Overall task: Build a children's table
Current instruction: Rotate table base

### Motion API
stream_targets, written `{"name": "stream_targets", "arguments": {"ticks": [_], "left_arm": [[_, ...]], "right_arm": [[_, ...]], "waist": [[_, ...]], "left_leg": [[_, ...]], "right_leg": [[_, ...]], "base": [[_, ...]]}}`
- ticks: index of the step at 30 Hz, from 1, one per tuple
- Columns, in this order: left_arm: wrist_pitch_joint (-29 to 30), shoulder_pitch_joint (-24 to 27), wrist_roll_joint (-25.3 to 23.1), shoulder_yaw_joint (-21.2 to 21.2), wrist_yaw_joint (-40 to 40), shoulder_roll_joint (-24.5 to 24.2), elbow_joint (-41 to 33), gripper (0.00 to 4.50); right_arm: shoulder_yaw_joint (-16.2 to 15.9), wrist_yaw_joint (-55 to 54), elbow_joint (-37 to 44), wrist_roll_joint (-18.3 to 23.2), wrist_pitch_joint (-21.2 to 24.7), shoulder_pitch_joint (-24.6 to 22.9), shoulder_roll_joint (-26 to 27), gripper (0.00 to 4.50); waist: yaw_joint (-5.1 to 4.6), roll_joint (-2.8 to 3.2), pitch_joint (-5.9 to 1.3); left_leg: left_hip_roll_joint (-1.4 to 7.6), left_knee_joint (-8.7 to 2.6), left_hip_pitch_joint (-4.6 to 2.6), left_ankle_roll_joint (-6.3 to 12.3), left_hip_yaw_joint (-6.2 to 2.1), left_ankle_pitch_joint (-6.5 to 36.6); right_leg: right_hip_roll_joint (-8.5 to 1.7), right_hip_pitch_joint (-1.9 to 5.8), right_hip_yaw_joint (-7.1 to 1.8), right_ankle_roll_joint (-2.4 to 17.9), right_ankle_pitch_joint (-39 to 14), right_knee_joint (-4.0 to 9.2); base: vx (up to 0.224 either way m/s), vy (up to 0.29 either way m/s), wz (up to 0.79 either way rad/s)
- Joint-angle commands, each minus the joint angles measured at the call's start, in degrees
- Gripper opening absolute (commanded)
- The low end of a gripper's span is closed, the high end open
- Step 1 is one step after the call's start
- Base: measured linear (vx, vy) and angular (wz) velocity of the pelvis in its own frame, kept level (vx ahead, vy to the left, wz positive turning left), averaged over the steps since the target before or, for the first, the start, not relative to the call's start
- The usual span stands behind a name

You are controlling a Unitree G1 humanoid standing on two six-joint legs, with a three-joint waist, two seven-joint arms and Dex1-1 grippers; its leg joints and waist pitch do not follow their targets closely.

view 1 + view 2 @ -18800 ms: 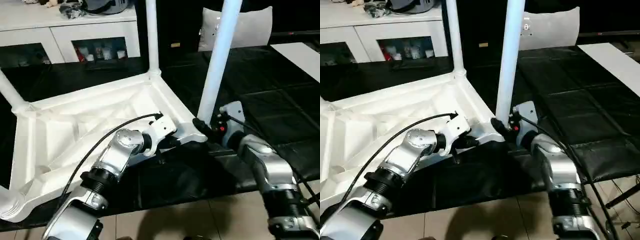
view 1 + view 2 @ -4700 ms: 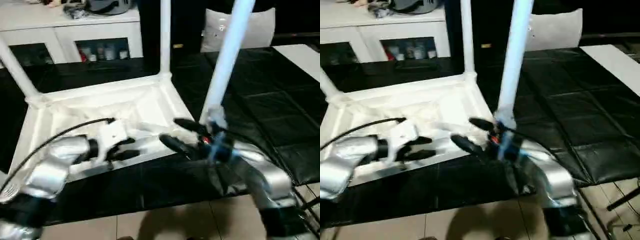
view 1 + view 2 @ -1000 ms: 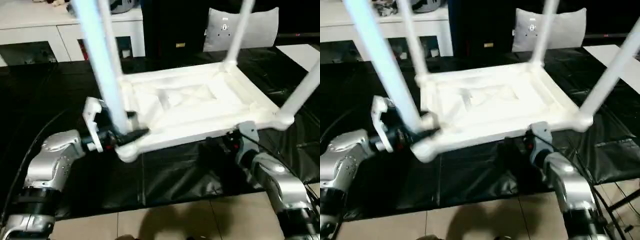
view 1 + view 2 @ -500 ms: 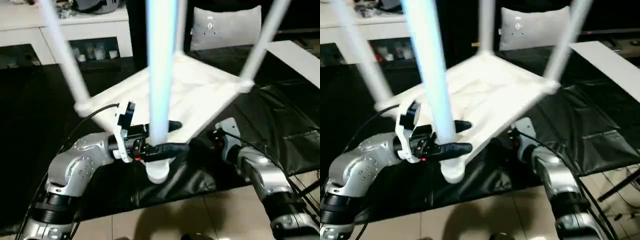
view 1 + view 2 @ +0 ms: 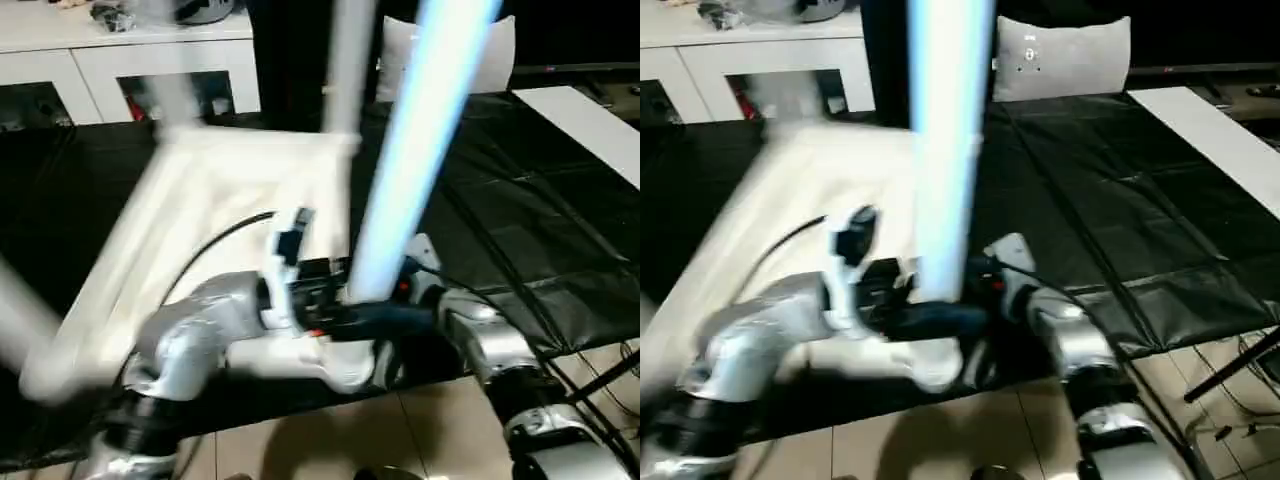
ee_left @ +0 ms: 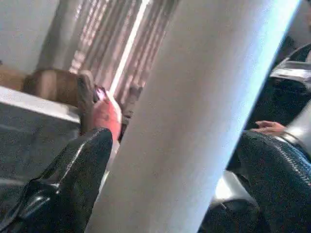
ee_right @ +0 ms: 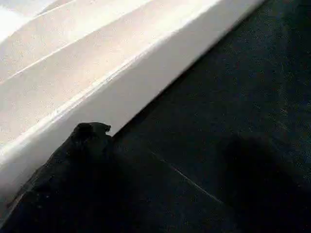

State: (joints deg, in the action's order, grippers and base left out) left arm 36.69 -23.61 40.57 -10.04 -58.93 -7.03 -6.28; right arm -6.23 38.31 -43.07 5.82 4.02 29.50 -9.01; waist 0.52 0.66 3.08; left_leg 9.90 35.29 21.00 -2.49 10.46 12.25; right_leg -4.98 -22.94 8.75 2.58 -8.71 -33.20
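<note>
The children's table lies upside down on the black mat, its white ribbed top [image 5: 200,200] blurred by motion. The nearest leg [image 5: 420,130] rises from a round corner socket [image 5: 345,365] close in front of me. My left gripper [image 5: 385,312] reaches across and is shut on this leg just above the socket. In the left wrist view the leg [image 6: 194,111] fills the space between the two black fingers [image 6: 73,179]. A second leg [image 5: 350,70] stands at the far corner. My right gripper [image 7: 165,145] is open, low beside the top's white rim [image 7: 97,82], one finger [image 7: 90,133] close to it.
A white cabinet [image 5: 100,60] with glass doors stands at the back left. A grey cushion [image 5: 500,50] is behind the table and a white board [image 5: 590,110] at the right. The black mat [image 5: 520,220] ends at tiled floor [image 5: 350,440]. A person's hand [image 6: 269,127] shows past my left fingers.
The table has swung round on the mat. The leg between my left fingers moved from left to right of centre, my left arm going with it. The right arm stayed low by the rim.
</note>
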Motion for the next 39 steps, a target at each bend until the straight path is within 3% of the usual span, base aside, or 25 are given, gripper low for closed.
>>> {"name": "stream_targets", "arguments": {"ticks": [1,4,6,9,15,17,20,24,28,29,30,31,32,35,39], "left_arm": [[-6.2,-2.7,-6.3,-1.5,5.8,2.5,4.1,4.47],[-11.7,-5.1,-11.9,-0.4,11.5,3.2,9.6,4.47],[-12.3,-5.6,-12.3,0.3,12.2,2.8,10.6,4.47],[-13.6,-6.2,-13.3,1.8,13.2,1.3,11.9,4.47],[-15.8,-5.6,-16.7,1.7,13.4,-0.7,13.6,4.47],[-14.3,-5.2,-19.9,0.2,16.1,-3.1,13.7,4.47],[-13.5,-4.8,-21.0,-0.5,16.6,-4.1,13.3,4.47],[-8.4,-1.6,-26.5,-5.4,16.3,-10.0,7.9,4.47],[-7.2,-0.7,-27.8,-6.1,17.9,-10.7,6.1,4.47],[-7.0,-0.6,-27.8,-6.1,18.1,-10.7,5.9,4.47],[-6.9,-0.6,-27.8,-6.1,18.2,-10.7,5.8,4.47],[-6.6,-0.6,-27.9,-6.4,18.1,-10.9,5.6,4.47],[-6.0,-0.5,-28.1,-6.9,18.2,-11.3,5.0,4.47],[-4.7,-0.2,-30.7,-9.1,18.1,-13.6,3.5,4.47],[-0.8,0.3,-30.4,-8.4,18.4,-14.8,0.5,4.47]], "right_arm": [[-2.0,1.3,-0.6,-0.8,-1.8,1.5,2.0,4.50],[-0.4,-2.2,-2.9,-1.5,-1.6,2.5,1.5,4.50],[0.4,-3.9,-4.0,-1.8,-1.4,2.8,1.1,4.50],[2.4,-7.5,-6.3,-1.6,-1.0,2.9,-0.4,4.50],[3.9,-7.9,-7.3,-1.3,-1.8,2.4,-1.3,4.50],[4.6,-8.8,-7.5,-1.1,-2.1,2.0,-2.2,4.50],[4.9,-8.9,-7.6,-1.0,-2.3,1.9,-2.6,4.50],[6.6,-8.1,-4.9,-0.6,-2.0,0.3,-5.3,4.50],[6.9,-4.8,-0.5,0.4,-2.7,-1.3,-7.2,4.50],[7.0,-4.1,0.5,0.9,-2.8,-1.5,-7.3,4.50],[7.1,-3.7,1.1,1.2,-3.0,-1.5,-7.4,4.50],[7.3,-2.2,2.4,2.1,-3.1,-1.6,-7.4,4.50],[7.4,-0.9,3.7,2.8,-3.0,-1.7,-7.4,4.50],[6.8,1.1,6.1,3.3,-3.1,-1.6,-7.8,4.50],[6.2,3.3,8.3,3.5,-2.3,-1.7,-8.3,4.50]], "waist": [[0.32,-0.24,-3.76],[0.32,-0.45,-3.82],[0.18,-0.43,-3.83],[0.49,-0.36,-4.10],[0.71,-0.11,-4.15],[0.85,-0.16,-4.11],[0.93,-0.20,-4.02],[0.84,-0.23,-3.95],[1.21,-0.08,-3.84],[1.34,0.37,-3.91],[1.25,0.03,-3.88],[1.34,0.40,-3.82],[1.26,0.12,-3.94],[1.46,0.41,-3.95],[1.46,0.36,-3.87]], "left_leg": [[3.76,-3.98,-0.27,3.39,-1.51,8.5],[3.73,-4.00,-0.25,3.08,-1.68,9.4],[3.50,-3.90,-0.12,3.08,-1.70,9.3],[3.75,-3.85,-0.17,3.52,-1.67,7.3],[3.79,-3.82,-0.23,3.79,-1.61,7.8],[3.95,-3.94,-0.27,3.79,-1.70,7.7],[3.76,-3.90,-0.27,3.53,-1.59,8.5],[3.88,-4.00,-0.38,3.22,-1.72,9.0],[3.68,-3.88,-0.47,3.32,-1.61,10.0],[3.68,-3.85,-0.49,3.29,-1.68,10.1],[3.68,-3.91,-0.40,3.35,-1.70,10.5],[3.64,-3.93,-0.48,3.37,-1.74,10.9],[3.60,-3.85,-0.41,3.52,-1.69,10.9],[3.80,-4.00,-0.45,3.74,-1.88,10.5],[3.69,-3.97,-0.26,3.52,-1.83,10.0]], "right_leg": [[-4.63,3.77,-4.27,8.0,-20.1,4.38],[-4.77,3.92,-4.16,6.7,-22.1,4.52],[-4.87,3.92,-4.06,6.0,-23.4,4.74],[-4.74,3.69,-4.13,7.2,-20.1,4.16],[-4.93,3.74,-4.14,7.9,-19.1,4.05],[-4.85,3.65,-4.16,8.3,-18.3,3.88],[-4.93,3.73,-4.14,8.0,-20.0,4.14],[-4.77,3.58,-4.15,6.9,-21.5,3.97],[-4.65,3.40,-3.95,6.4,-23.3,4.54],[-4.74,3.41,-3.96,6.5,-23.1,4.48],[-4.64,3.41,-3.86,6.4,-23.1,4.58],[-4.66,3.38,-3.84,6.4,-23.4,4.66],[-4.63,3.43,-3.85,6.3,-23.1,4.62],[-4.58,3.36,-3.84,6.5,-22.1,4.45],[-4.54,3.44,-3.87,7.2,-21.4,4.31]], "base": [[0.000,0.000,0.00],[0.000,0.000,0.00],[0.000,0.000,0.00],[0.000,0.000,0.00],[0.000,0.000,0.00],[0.000,0.000,0.00],[0.000,0.000,0.00],[0.000,0.000,0.00],[0.000,0.000,0.00],[0.000,0.000,0.00],[0.000,0.000,0.00],[0.000,0.000,0.00],[0.000,0.000,0.00],[0.000,0.000,0.00],[0.000,0.000,0.00]]}}
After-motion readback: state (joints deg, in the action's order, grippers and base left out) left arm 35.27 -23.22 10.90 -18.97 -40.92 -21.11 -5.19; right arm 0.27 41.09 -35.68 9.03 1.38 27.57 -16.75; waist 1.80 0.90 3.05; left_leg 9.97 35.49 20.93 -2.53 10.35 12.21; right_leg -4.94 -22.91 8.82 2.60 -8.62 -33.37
